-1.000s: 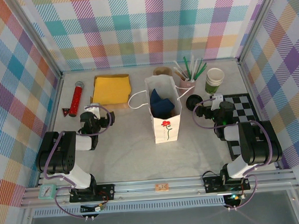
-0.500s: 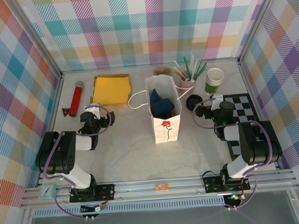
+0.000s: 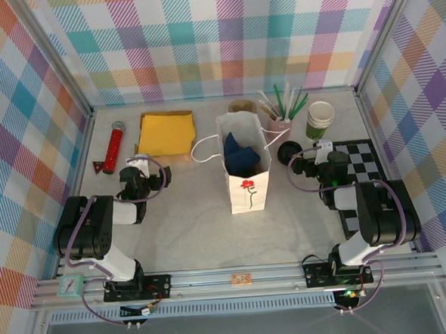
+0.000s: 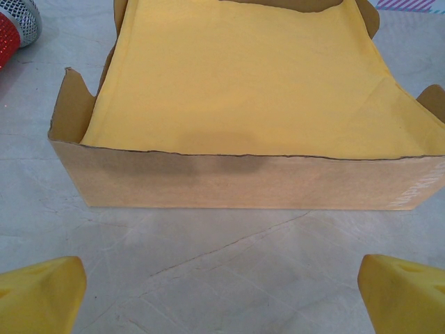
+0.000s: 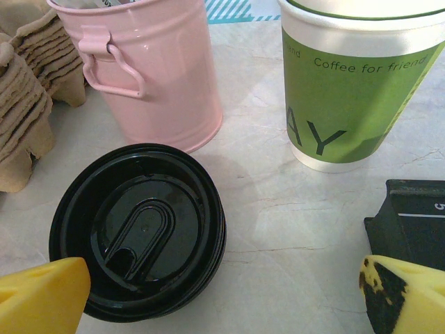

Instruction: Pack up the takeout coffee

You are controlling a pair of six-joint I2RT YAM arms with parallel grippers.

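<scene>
The takeout coffee cups are in view. A white paper bag (image 3: 248, 184) with a red flower print stands upright mid-table, with something dark blue (image 3: 243, 154) inside it. A loose black lid (image 3: 288, 152) (image 5: 139, 233) lies flat on the table right of the bag, without a cup. My right gripper (image 3: 313, 160) (image 5: 224, 300) is open just in front of that lid, its left fingertip (image 5: 42, 296) near the lid's rim, holding nothing. My left gripper (image 3: 144, 172) (image 4: 222, 299) is open over bare table, facing a cardboard box (image 4: 243, 174).
A lidless green-and-cream cup stack (image 3: 320, 119) (image 5: 354, 83), a pink bucket of stirrers (image 3: 279, 123) (image 5: 156, 76) and brown cup carriers (image 3: 240, 106) (image 5: 24, 118) stand behind the lid. A yellow-filled box (image 3: 166, 133), a red microphone (image 3: 116, 145) and a checkered board (image 3: 359, 159) lie around.
</scene>
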